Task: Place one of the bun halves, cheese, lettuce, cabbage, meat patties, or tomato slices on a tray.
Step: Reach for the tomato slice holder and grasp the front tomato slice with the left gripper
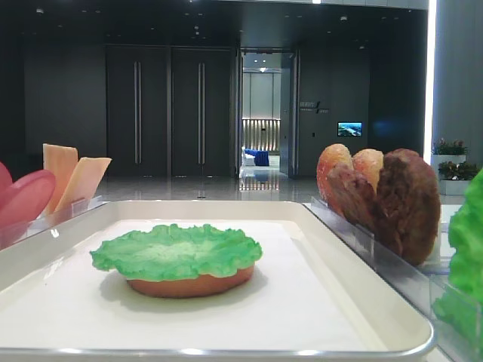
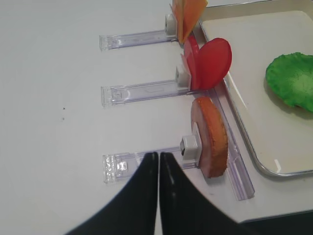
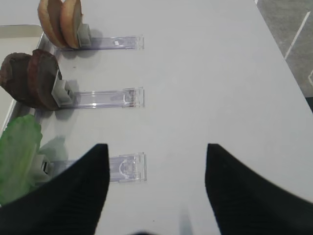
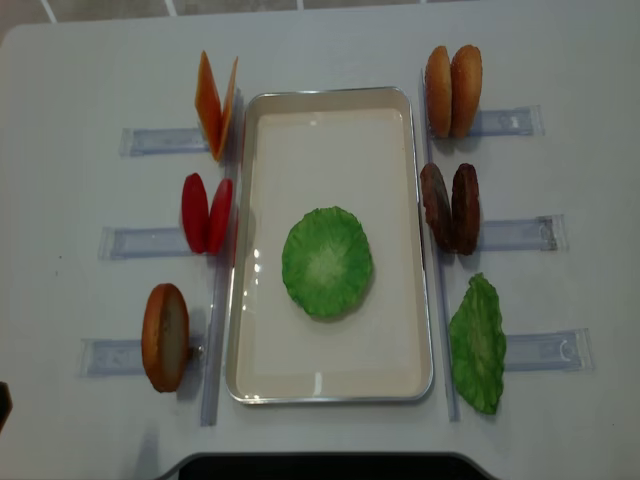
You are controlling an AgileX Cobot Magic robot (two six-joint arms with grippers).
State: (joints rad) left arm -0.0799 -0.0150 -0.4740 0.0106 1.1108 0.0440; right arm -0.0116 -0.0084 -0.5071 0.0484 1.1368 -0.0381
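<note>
Left gripper [image 2: 159,161] pressed together nr a bun half [image 2: 211,137], right gripper [image 3: 156,161] spread, lettuce [image 4: 327,262] on tray [image 4: 330,383].

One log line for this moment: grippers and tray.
left gripper: shut, empty | right gripper: open, empty | tray: lettuce on bun half

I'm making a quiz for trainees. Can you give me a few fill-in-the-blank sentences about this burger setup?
1. On the tray, a green lettuce leaf lies on top of a ____ half.
2. The tomato slices stand on the tray's ____ side in the overhead view.
3. The right hand has its fingers ____.
4. The meat patties stand between the bun halves and a leaf of ____.

Missing words: bun; left; open; lettuce
</note>
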